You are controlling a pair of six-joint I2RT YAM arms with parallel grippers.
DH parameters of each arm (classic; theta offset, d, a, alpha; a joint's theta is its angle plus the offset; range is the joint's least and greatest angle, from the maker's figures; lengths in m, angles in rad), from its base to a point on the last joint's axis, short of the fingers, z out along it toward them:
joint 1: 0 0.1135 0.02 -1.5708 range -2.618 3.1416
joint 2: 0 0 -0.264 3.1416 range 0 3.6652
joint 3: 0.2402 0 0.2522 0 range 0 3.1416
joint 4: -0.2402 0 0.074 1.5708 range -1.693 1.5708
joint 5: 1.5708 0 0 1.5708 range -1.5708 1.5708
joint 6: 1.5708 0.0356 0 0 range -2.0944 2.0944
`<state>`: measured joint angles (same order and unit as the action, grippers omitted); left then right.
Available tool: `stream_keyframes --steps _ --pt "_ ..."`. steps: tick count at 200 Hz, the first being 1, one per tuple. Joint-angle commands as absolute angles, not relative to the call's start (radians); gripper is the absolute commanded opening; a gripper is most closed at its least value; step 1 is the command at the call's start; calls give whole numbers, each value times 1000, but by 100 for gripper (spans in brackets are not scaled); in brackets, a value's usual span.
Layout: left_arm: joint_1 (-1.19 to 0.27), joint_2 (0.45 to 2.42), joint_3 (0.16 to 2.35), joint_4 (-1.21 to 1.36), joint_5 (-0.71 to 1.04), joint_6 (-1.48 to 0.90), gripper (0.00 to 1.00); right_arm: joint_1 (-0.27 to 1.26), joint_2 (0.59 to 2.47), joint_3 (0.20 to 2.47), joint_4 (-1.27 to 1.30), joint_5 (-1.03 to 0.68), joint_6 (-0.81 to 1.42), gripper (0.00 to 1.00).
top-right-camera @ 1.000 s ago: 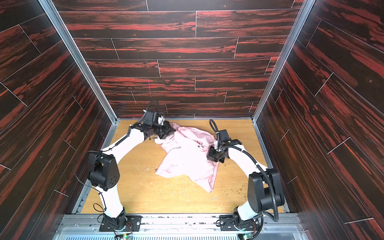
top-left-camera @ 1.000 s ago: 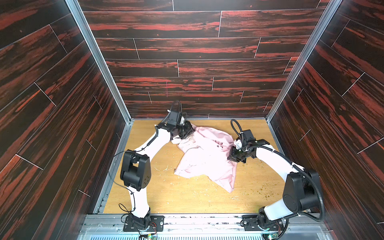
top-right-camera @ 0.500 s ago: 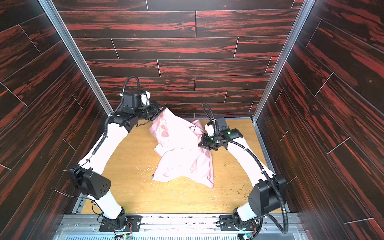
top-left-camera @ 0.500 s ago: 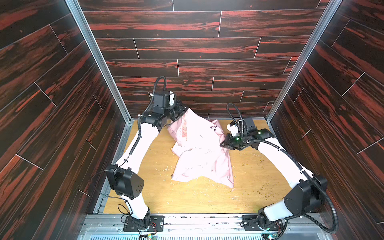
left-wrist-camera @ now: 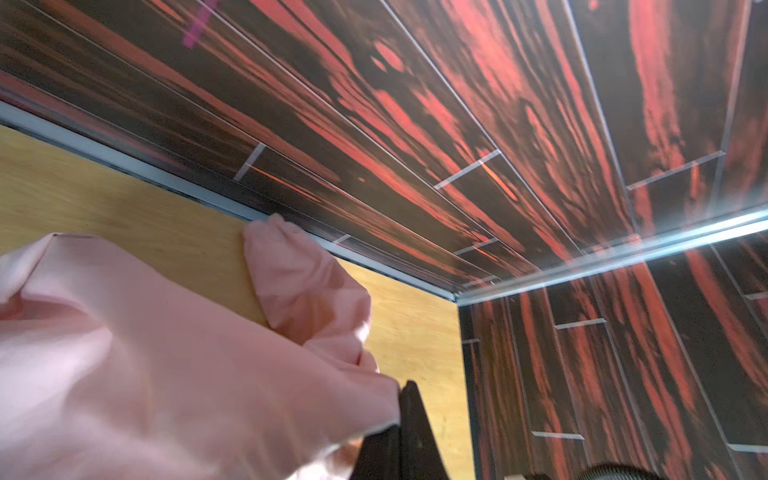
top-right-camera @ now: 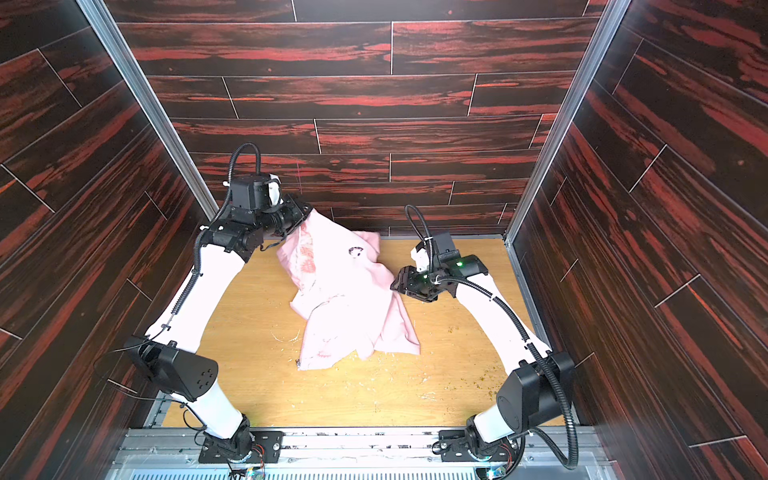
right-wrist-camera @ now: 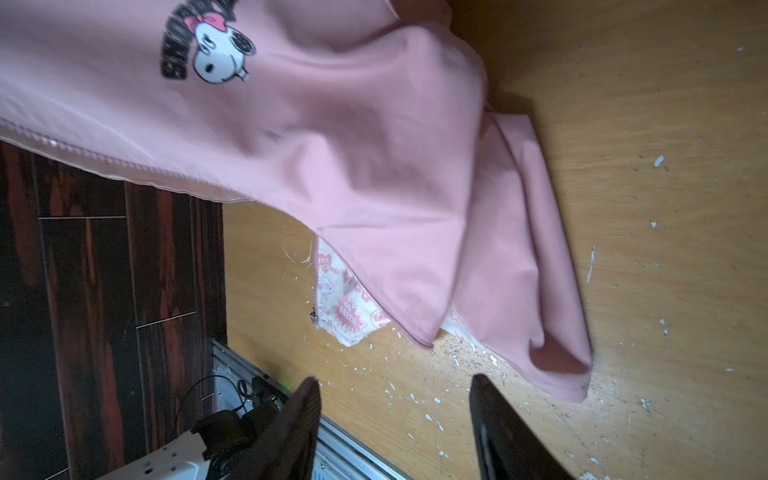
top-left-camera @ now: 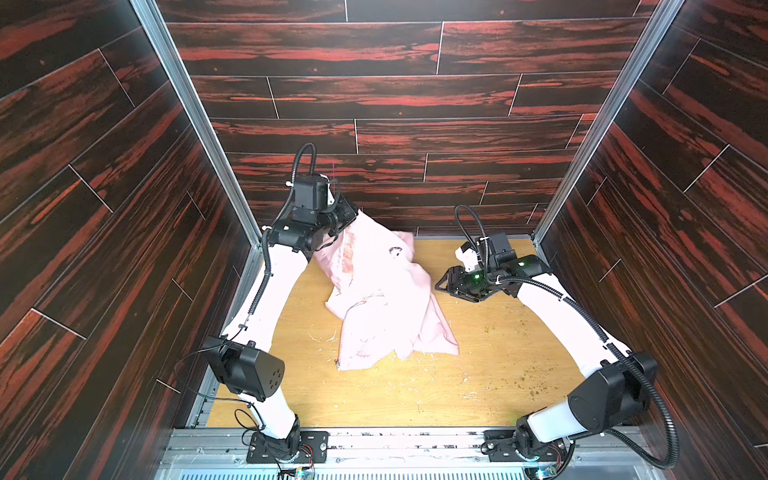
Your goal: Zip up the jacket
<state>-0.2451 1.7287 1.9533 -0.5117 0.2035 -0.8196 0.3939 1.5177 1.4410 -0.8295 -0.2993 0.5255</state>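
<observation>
Letting go of the cloth it was gripping half a second ago, the right gripper is now standing with its jaws spread and nothing between them. The jacket is sagging away just ahead of its fingertips onto the table. The left gripper is still pinching one upper edge, pressed together on the fabric and holding it raised, so the garment is hanging from that hand alone. In my judgement the zipping is not yet starting. The zip pull is lying free at the hem, beyond the open fingers, and the right hand is probably freeing itself to reach it. The chest emblem is showing a cartoon dog with a pink bow and dark block letters, cut off and not fully readable. The lining is carrying red burst prints, too blurred to read.
</observation>
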Motion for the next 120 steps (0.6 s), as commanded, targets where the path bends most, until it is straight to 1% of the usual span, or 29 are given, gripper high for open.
stream_keyframes --steps 1,26,51,86,120 --pt "-222 1704 1970 -506 153 -801 0 415 1473 1405 -844 -261 510 60" --pt "-204 1720 1980 -504 157 -804 0 469 1485 1351 -839 -212 487 60" --pt "-192 1734 1993 -504 167 -804 0 535 1539 1289 -774 -243 499 61" --pt "-177 1745 1997 -500 186 -813 0 608 1686 1243 -634 -304 544 62" --pt "-168 1746 1993 -500 206 -822 0 648 1839 1283 -580 -316 557 62"
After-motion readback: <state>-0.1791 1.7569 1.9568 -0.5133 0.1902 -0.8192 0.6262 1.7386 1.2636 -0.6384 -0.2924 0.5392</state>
